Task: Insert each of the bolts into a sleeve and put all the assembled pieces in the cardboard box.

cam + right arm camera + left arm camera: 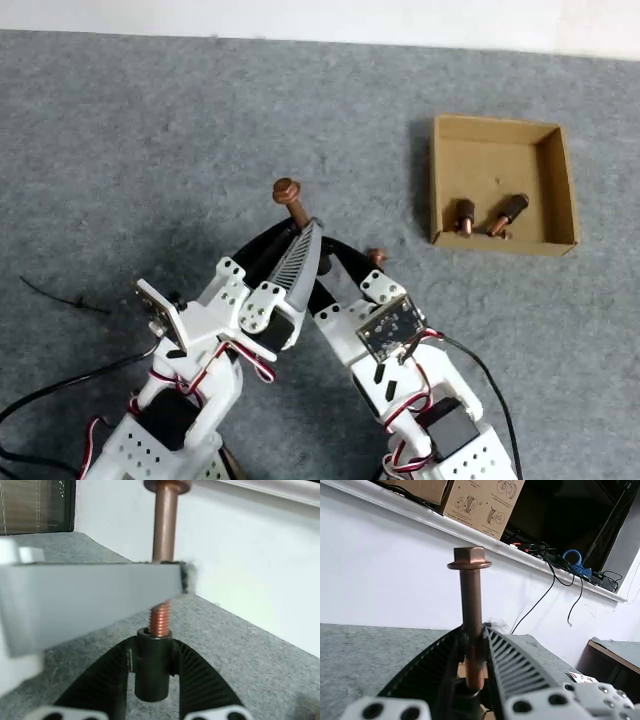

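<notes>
My left gripper (471, 652) is shut on a copper bolt (470, 605), held head up above the grey mat; in the high view the bolt (291, 200) sticks out past the left gripper (303, 228). My right gripper (152, 667) is shut on a black sleeve (152, 665) held upright just under the bolt (164, 527). The bolt's threaded tip sits at the sleeve's mouth. The left gripper's finger (90, 605) crosses in front of the bolt in the right wrist view. A cardboard box (503, 184) at the right holds two assembled pieces (487, 217).
A grey mat (150, 150) covers the table, with open room to the left and behind the arms. A thin black tie (62, 297) lies on the mat at the left. Cables trail from both wrist cameras to the left and near edges.
</notes>
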Tool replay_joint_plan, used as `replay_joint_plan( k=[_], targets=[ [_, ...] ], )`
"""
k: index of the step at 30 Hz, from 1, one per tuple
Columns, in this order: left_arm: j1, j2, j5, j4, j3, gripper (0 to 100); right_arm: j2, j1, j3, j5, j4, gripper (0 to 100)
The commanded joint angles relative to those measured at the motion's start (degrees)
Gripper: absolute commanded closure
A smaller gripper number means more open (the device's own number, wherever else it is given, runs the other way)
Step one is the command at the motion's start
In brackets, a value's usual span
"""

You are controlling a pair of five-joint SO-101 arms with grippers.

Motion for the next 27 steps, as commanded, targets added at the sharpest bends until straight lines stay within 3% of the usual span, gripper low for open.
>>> replay_joint_plan(
  k=[1, 17, 21, 27],
  targets=[
    [-1.6, 0.0, -0.6, -0.1, 1.1, 99, -1.0, 0.7, -4.3, 0.4, -1.6, 99.3],
    [-1.3, 1.1, -0.6, 0.2, 1.2, 99, -1.0, 0.5, -5.1, 0.4, -1.8, 99.3],
    [1.5, 5.8, -0.7, -0.2, 1.2, 99, -1.0, 0.5, -7.1, 0.4, -1.8, 99.3],
    [3.2, 11.1, -5.7, -2.1, 0.9, 99, -1.0, 0.5, -7.3, 0.4, -1.7, 99.3]
  ],
)
